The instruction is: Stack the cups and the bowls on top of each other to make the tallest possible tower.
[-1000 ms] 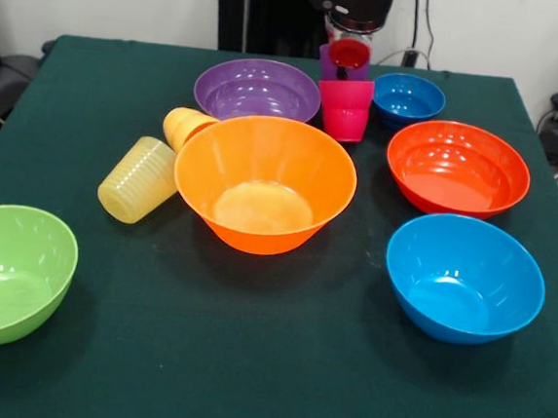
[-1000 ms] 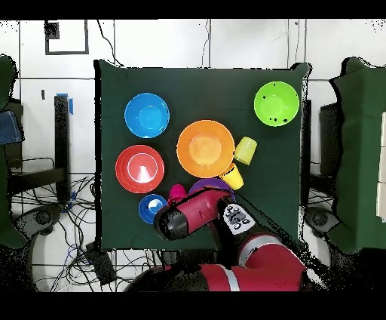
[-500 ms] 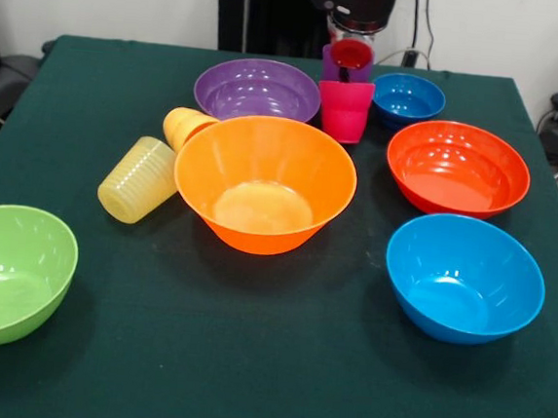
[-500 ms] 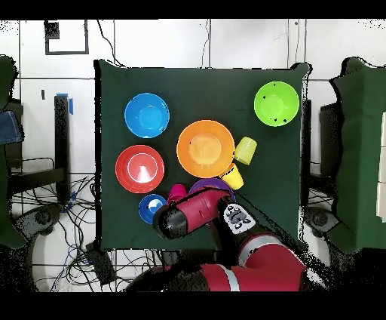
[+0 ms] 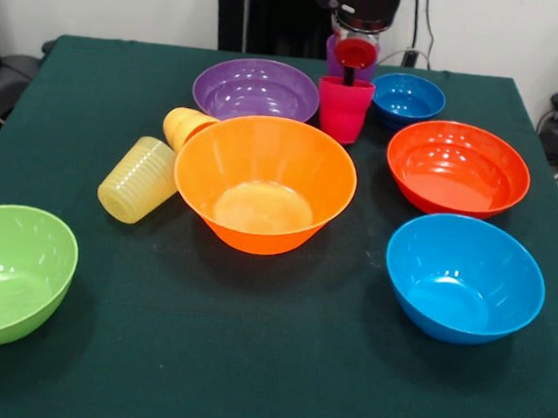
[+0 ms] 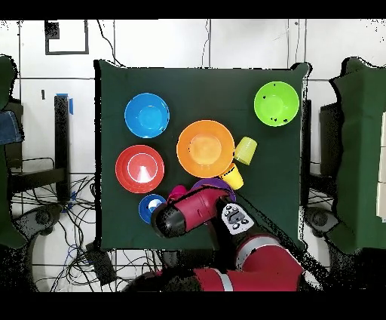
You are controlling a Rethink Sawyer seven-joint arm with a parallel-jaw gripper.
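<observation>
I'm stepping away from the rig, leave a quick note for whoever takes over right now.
Gripper: above the red-pink cup, one finger dipping into it; grip state unclear.
Red-pink cup stands between the purple bowl and dark blue bowl; purple cup behind it.
Pale yellow cup and orange-yellow cup lie tipped beside the big orange bowl.
Done: nothing stacked.
Left: the whole tower.

Six glossy plastic bowls (image 5: 265, 183) sit upright and unstacked; red-pink tumbler (image 5: 344, 107) upright, two yellow tumblers (image 5: 141, 178) toppled
</observation>
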